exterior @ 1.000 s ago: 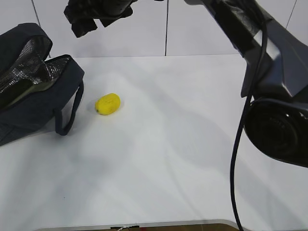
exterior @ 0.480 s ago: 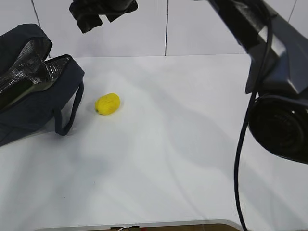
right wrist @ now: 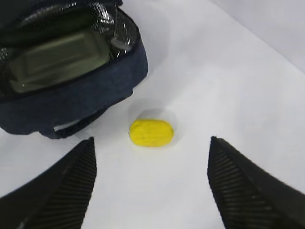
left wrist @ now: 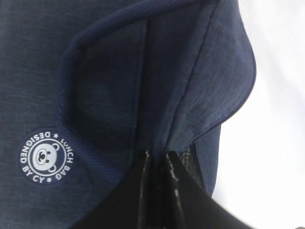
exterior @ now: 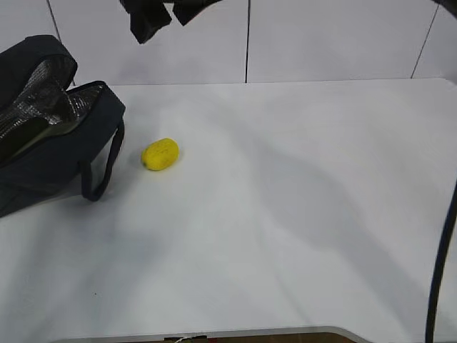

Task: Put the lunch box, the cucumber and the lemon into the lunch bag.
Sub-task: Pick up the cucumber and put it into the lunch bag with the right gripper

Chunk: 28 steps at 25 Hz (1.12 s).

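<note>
The navy lunch bag (exterior: pixel 50 143) lies at the table's left, its mouth open and the silver lining showing. In the right wrist view the lunch box (right wrist: pixel 57 59) with its pale green lid rests inside the lunch bag (right wrist: pixel 86 93). The lemon (exterior: pixel 160 153) sits on the table just right of the bag's handle. My right gripper (right wrist: pixel 151 143) hangs open high above the lemon (right wrist: pixel 151 132); in the exterior view the right gripper (exterior: pixel 163 13) shows only at the top edge. My left gripper (left wrist: pixel 157 160) is shut on a fold of the lunch bag (left wrist: pixel 109 86). The cucumber is inside the lunch bag, beside the lunch box.
A loop handle (exterior: pixel 100 171) of the bag lies on the white table (exterior: pixel 285 214) toward the lemon. A black cable (exterior: pixel 441 264) hangs down at the right edge. A panelled wall (exterior: pixel 321 36) stands behind the table.
My right arm has swung out of the exterior view on the right, and its gripper has drifted right and up along the top edge. Bag and lemon have not moved.
</note>
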Each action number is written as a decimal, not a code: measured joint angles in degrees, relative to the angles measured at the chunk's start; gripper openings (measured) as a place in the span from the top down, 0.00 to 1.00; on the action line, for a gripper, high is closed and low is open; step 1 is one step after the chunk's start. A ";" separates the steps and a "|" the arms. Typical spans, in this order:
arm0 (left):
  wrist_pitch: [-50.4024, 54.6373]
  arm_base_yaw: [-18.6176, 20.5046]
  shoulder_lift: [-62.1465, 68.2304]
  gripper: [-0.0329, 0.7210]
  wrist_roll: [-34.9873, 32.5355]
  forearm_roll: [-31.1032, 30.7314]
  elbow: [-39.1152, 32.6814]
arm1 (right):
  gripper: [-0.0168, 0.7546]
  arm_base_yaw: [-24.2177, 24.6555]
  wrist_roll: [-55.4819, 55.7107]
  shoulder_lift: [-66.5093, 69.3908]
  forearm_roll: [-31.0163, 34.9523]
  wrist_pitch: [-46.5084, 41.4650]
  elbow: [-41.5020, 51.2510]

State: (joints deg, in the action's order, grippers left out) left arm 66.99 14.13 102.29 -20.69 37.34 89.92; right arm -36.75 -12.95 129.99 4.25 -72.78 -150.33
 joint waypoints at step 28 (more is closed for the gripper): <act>0.00 0.00 0.00 0.94 0.00 0.00 0.00 | 0.23 0.00 12.07 -9.97 -3.31 0.70 27.75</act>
State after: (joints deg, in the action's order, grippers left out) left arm 66.99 14.13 102.29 -20.69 37.34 89.92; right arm -36.75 -0.88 120.02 0.95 -72.07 -122.58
